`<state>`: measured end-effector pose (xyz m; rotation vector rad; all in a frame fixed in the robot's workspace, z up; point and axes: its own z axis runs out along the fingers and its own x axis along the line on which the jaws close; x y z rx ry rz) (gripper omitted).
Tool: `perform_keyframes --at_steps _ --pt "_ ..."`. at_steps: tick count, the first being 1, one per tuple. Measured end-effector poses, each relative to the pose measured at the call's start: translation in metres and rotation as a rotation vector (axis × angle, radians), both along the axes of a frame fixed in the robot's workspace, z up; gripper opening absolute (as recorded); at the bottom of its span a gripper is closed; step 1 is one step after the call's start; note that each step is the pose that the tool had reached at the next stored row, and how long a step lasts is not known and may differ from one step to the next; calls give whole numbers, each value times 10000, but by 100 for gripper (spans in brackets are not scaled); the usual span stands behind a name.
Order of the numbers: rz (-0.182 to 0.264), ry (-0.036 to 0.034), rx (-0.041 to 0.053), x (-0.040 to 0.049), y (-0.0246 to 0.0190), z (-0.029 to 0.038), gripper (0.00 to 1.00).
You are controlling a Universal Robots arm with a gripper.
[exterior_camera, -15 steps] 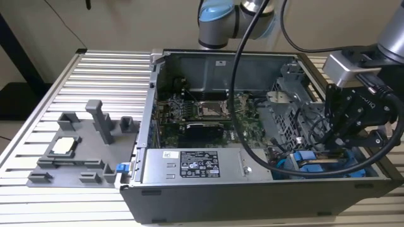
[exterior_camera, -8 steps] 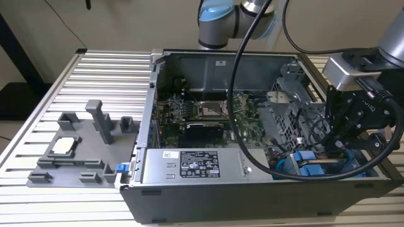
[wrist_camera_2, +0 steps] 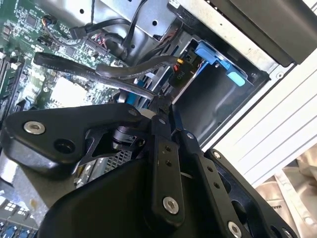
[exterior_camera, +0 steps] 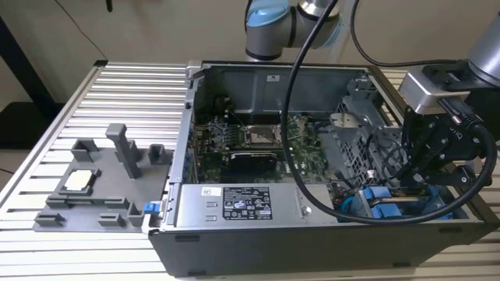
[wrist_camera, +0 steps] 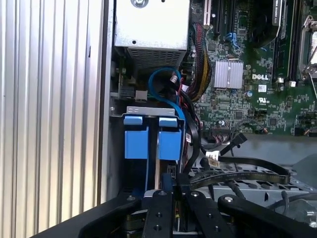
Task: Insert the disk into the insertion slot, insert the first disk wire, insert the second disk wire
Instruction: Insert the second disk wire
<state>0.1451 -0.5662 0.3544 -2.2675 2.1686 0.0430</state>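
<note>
The disk sits in the insertion slot (exterior_camera: 406,202) of the grey drive cage at the case's front corner, on the exterior view's right. Only its blue carrier bracket (wrist_camera: 168,141) (exterior_camera: 380,196) (wrist_camera_2: 214,55) and metal edge show. My gripper (exterior_camera: 422,178) hangs just above the cage. In both wrist views its fingertips (wrist_camera: 167,184) (wrist_camera_2: 158,105) stand close together over the carrier. A flat black disk wire (wrist_camera: 237,173) (wrist_camera_2: 99,69) ends right at the fingertips and seems pinched between them. A blue wire (wrist_camera: 163,82) loops beside the cage.
A second blue carrier (wrist_camera: 135,139) sits beside the first. The grey power supply box (exterior_camera: 242,205) with a white sticker lies along the case's near wall, and the green motherboard (exterior_camera: 250,140) fills the middle. A grey fixture plate (exterior_camera: 102,187) rests on the ribbed table at the exterior view's left.
</note>
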Motion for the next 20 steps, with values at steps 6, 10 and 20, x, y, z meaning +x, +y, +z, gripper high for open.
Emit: perform_keyframes --at_steps 6,10,20 --pt "-1 0 14 15 -3 -17 16" --pt "0 0 21 27 -4 -36 16" --pt "-1 0 67 35 -6 -85 16"
